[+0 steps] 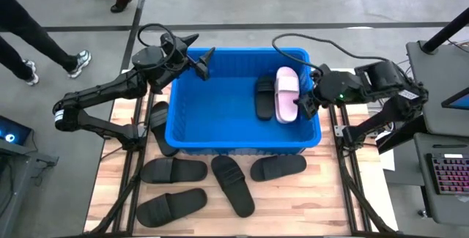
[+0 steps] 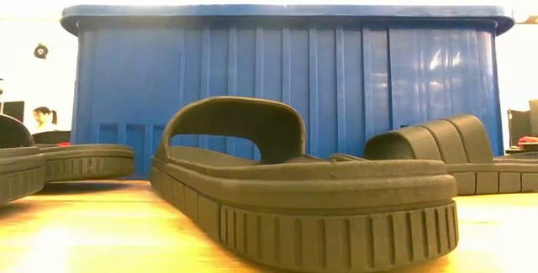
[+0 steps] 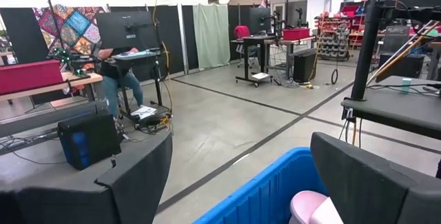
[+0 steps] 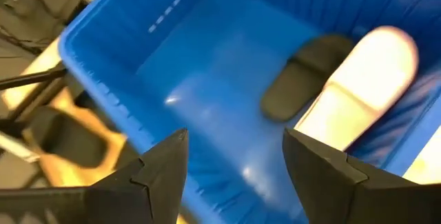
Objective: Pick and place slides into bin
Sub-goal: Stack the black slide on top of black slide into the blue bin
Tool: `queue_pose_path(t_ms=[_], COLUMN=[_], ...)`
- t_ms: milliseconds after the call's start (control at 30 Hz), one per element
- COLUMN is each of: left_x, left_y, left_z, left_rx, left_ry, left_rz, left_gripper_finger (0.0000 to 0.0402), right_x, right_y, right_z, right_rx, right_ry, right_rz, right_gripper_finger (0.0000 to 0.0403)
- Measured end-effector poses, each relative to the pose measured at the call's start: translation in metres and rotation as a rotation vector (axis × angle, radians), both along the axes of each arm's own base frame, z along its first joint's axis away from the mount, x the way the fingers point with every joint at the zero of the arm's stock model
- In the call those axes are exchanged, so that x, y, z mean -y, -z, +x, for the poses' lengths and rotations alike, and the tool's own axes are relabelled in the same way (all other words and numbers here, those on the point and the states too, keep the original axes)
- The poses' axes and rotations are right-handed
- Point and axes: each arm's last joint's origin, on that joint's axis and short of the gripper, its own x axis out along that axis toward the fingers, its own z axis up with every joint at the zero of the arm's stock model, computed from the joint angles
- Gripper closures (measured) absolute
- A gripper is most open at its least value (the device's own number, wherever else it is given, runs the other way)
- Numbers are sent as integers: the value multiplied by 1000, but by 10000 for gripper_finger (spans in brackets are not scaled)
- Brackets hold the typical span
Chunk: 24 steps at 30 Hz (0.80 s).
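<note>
You see the big blue bin (image 1: 187, 132) on the wooden table (image 1: 330, 194). Inside it lie a pink slide (image 1: 286, 94) and a black slide (image 1: 264, 97), side by side. Four black slides (image 1: 173, 170) lie in front, one beside it. Your right gripper (image 1: 306, 105) and left gripper (image 1: 203, 65) hang open, holding nothing.

Two slides (image 1: 278, 95) in bin (image 1: 220, 139), others outside.
</note>
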Motion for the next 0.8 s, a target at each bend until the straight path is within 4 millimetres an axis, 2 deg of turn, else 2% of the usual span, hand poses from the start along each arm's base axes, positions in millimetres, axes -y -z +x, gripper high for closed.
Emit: queue_pose_path(t_ms=[267,467,633,800], left_x=[0,0,0,0], left_y=[0,0,0,0], left_z=[0,0,0,0], left_rx=[0,1,2,6], left_ry=[0,0,0,1], left_rz=[0,-1,-2,-6], left_gripper_finger=[72,72,72,72], right_x=[-33,-59,-70,-88], right_y=[13,25,37,58], right_z=[-8,-17,-29,-34], right_rx=[-3,0,103,212], right_ry=[-16,-49,-19,-39], right_rz=[138,127,147,205], right_gripper_finger=[179,182,193,197])
